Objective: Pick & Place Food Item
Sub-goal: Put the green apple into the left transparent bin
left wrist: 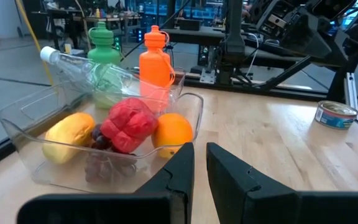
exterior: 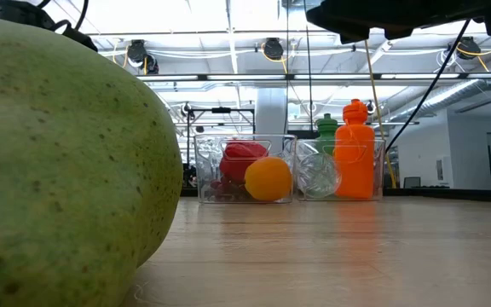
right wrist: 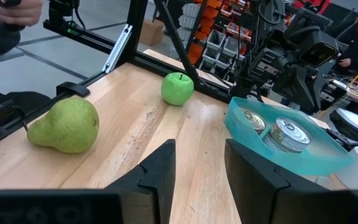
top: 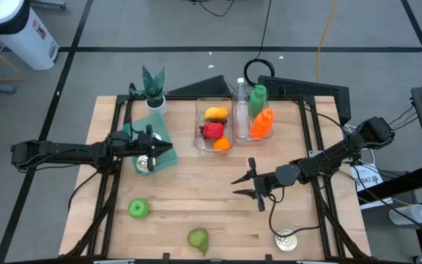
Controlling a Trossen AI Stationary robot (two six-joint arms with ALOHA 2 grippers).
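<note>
The right claw (top: 249, 182) hangs over the middle of the desk (top: 321, 235) with its fingers apart and nothing between them. From where it points, the pear (top: 198, 238) lies ahead and off to one side, near the desk's front edge, with the green apple (top: 138, 209) farther along toward the left arm's side. Which of the two is wanted I can't say from the task alone, but the pear looks the likelier target, being nearer this claw. It lies on its side, and in the right wrist view its long axis runs crosswise to the claw's reach, so the fingers would need to straddle it across the narrow way.

The left claw (top: 151, 149) waits shut and empty by the teal dish (top: 163, 155) of cans, facing the clear fruit bin (top: 198, 121).
</note>
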